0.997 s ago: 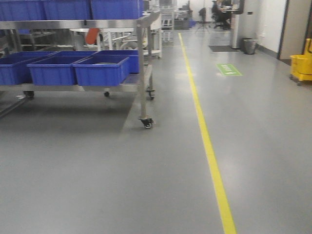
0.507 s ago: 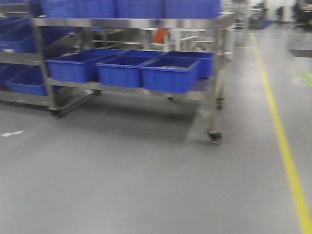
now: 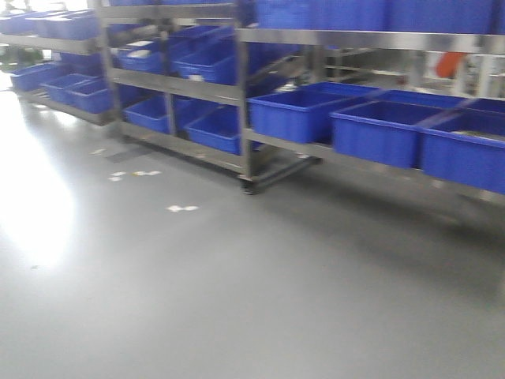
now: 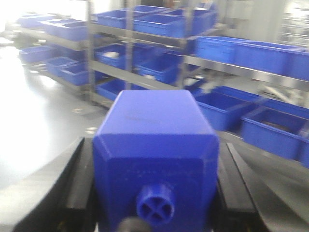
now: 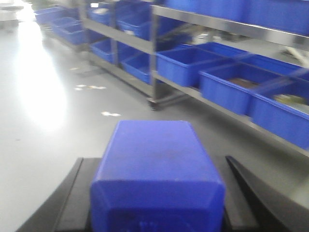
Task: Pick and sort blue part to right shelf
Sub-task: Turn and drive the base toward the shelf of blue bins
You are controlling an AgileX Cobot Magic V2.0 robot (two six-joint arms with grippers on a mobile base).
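Note:
In the right wrist view, the blue part [image 5: 157,169] sits between the black fingers [image 5: 77,198] of my right gripper [image 5: 157,164], which is shut on it. Its rectangular body and sloped shoulders show; its cap end is cut off by the lower frame edge. In the left wrist view, my left gripper [image 4: 154,145] is shut on a similar blue block [image 4: 154,135] that has a small round knob [image 4: 155,207] facing the camera. Neither gripper shows in the front view.
Steel shelving racks [image 3: 245,95] loaded with blue bins [image 3: 300,114] run along the back, from far left to right. The grey floor [image 3: 237,284] lies in front, with white scraps [image 3: 181,208] and a bright glare at the left.
The front view has swung left. The yellow floor line and the cart's end have left the view; more shelving racks with blue bins have come in.

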